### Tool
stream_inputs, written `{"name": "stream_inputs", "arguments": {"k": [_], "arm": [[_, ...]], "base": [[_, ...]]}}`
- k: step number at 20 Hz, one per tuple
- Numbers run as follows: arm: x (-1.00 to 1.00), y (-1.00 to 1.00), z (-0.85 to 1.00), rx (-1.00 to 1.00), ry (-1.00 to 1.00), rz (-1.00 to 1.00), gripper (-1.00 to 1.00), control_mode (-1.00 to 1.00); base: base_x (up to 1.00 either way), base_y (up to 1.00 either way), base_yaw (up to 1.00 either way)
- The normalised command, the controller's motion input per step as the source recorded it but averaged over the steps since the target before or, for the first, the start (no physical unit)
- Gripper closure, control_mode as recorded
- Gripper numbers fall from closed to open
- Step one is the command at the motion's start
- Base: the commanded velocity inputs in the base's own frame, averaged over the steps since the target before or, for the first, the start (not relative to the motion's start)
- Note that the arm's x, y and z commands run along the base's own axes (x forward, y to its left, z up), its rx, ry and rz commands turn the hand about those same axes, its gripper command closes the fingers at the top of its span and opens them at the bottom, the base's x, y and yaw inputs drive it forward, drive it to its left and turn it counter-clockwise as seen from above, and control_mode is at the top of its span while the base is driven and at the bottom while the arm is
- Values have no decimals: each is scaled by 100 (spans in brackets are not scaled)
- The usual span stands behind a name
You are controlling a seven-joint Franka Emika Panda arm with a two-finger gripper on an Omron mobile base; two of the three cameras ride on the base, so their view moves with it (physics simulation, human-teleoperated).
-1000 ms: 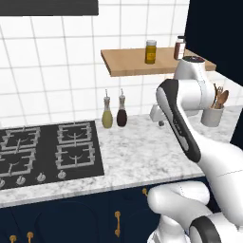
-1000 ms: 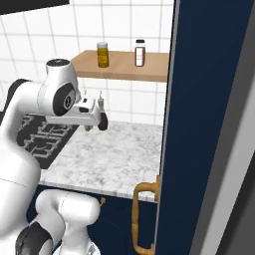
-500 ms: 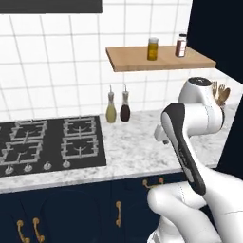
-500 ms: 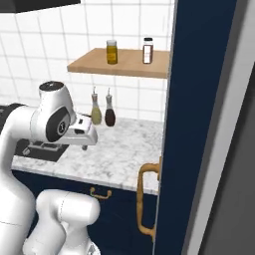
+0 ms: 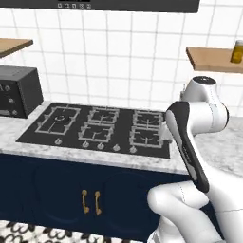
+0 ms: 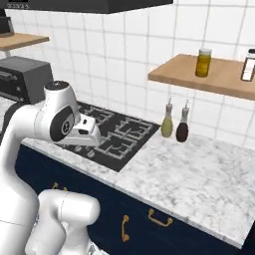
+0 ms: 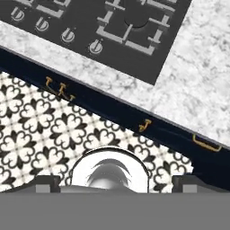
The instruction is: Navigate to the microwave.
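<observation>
Facing a black gas cooktop [image 5: 99, 128] set in the marble tabletop [image 6: 199, 174], the white arm [image 5: 194, 142] folds above the front edge. A dark appliance, possibly the microwave [image 5: 16, 91], sits at the tabletop's far left end. Two bottles [image 6: 175, 124] stand by the tiled wall. The gripper is open.

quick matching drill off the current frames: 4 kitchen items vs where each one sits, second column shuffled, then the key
Items:
1. gas cooktop
2. oil jar
3. two spouted bottles
4. black toaster oven

Places:
A. on the marble counter, against the tiled wall under the wooden shelf
B. on the counter at the cooktop's left end
C. set into the marble counter, under the range hood
D. on the wooden shelf

Pairs: 1-C, 2-D, 3-A, 4-B
</observation>
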Motion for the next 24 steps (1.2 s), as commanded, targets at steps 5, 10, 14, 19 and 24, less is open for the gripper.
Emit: {"name": "stream_inputs", "arguments": {"k": [5,10,14,19,24], "arm": [[0,0,0,0,0,0,-100,100],[0,0,0,0,0,0,-100,100],[0,0,0,0,0,0,-100,100],[0,0,0,0,0,0,-100,100],[0,0,0,0,0,0,-100,100]], "base": [[27,89,65],[24,73,59],[31,57,53],[28,49,55],[4,37,63]]}}
